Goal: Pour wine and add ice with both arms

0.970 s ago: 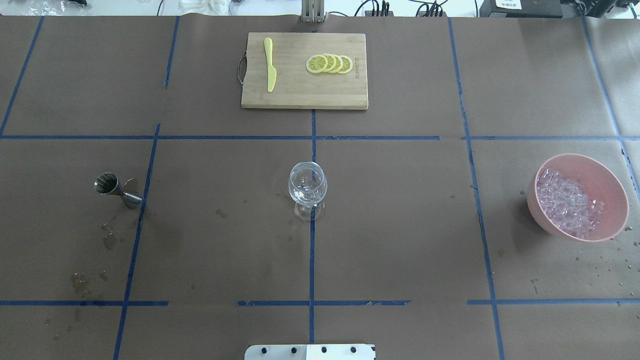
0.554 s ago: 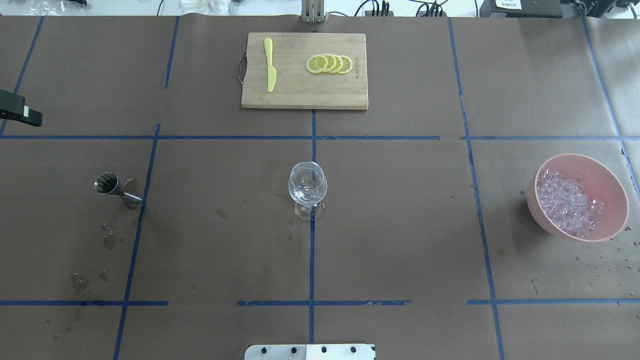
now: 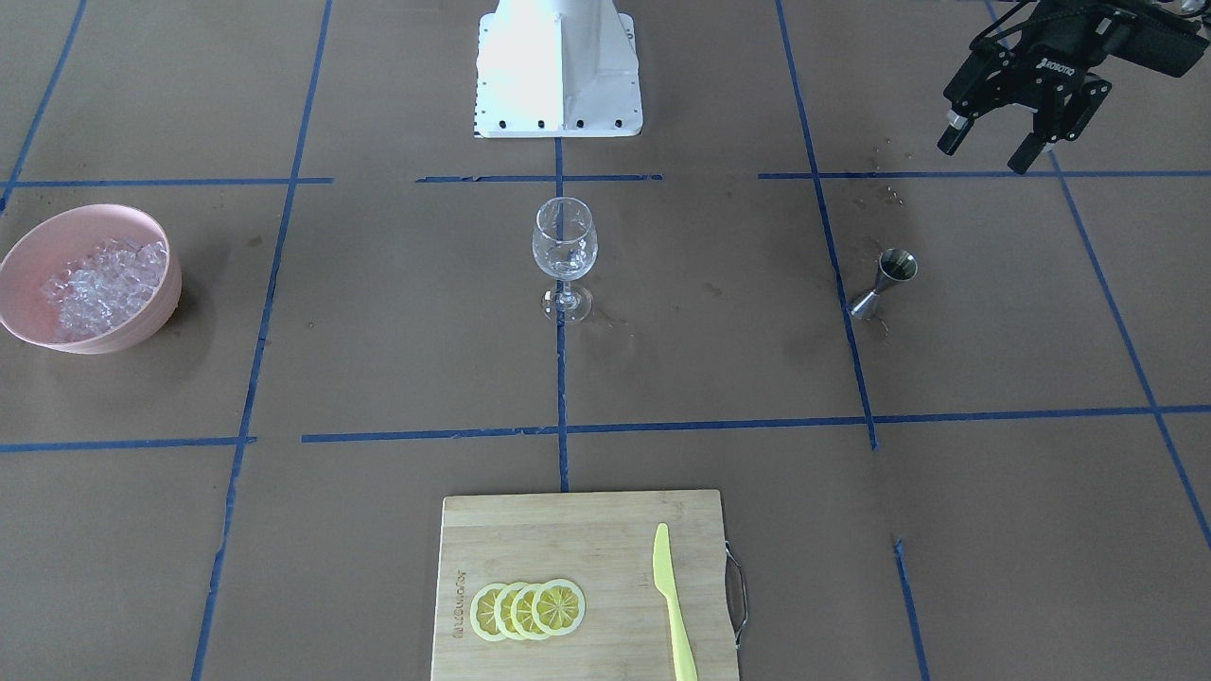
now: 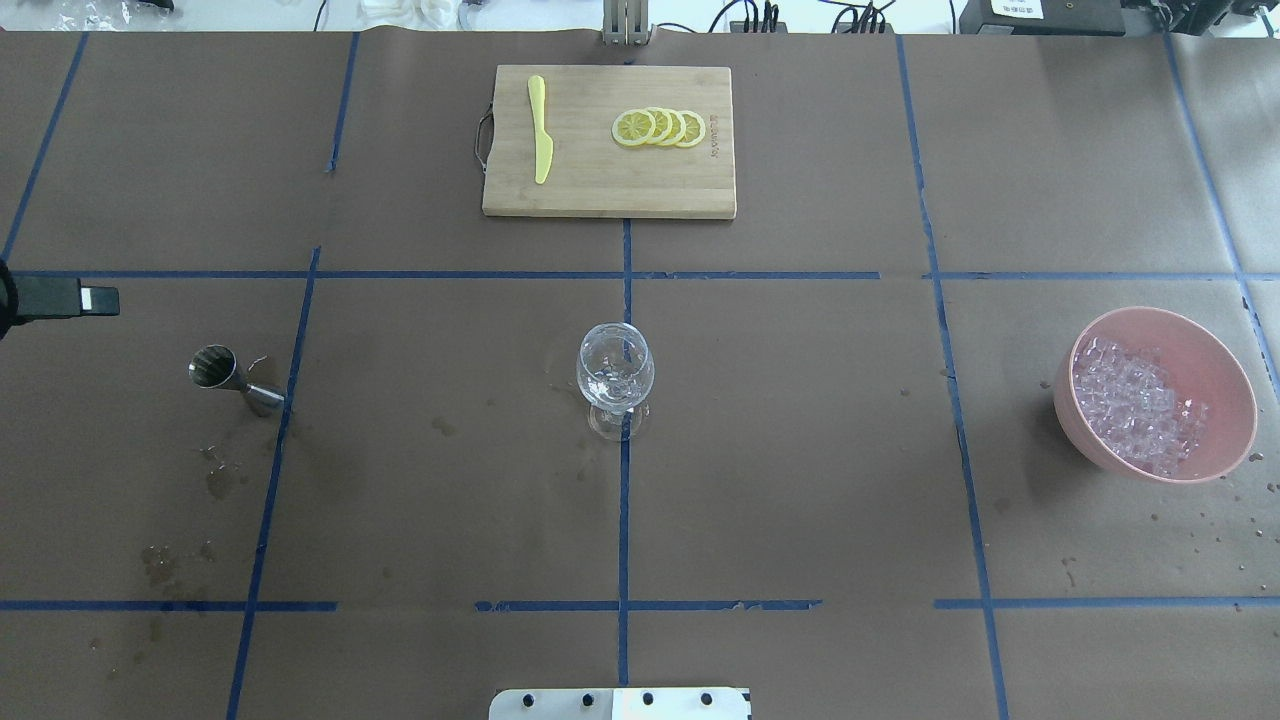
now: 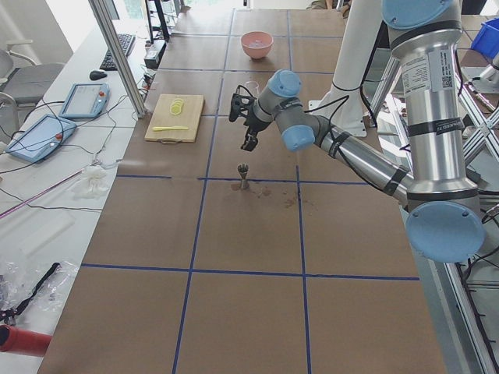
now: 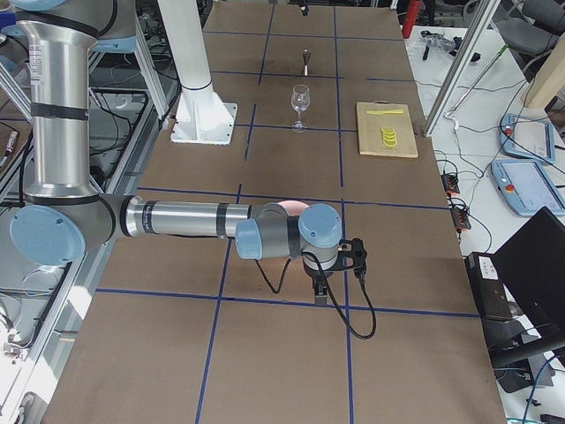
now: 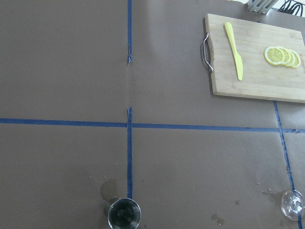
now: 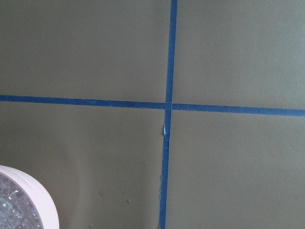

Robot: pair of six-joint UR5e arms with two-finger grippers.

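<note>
Ice (image 4: 1135,400): heaped in pink bowl (image 4: 1228,400), 3 o'clock of wine glass (image 4: 614,375); no cubes evident in glass.
Jigger (image 4: 225,375): 9 o'clock, ungrasped.
Left gripper (image 3: 986,151): fingers apart, empty, above table near jigger.
Right gripper (image 6: 320,290): beside bowl; open.
Pouring and icing judged both outstanding.

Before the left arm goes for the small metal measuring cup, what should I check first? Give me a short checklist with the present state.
1. The left gripper is open and empty: ok.
2. The measuring cup stands upright, nothing touching it: ok.
3. Liquid inside the measuring cup: cannot tell.
4. The wine glass stands upright, apart from the cup: ok.
5. The ice is heaped in the pink bowl: ok.
6. The right gripper is open: ok.
</note>
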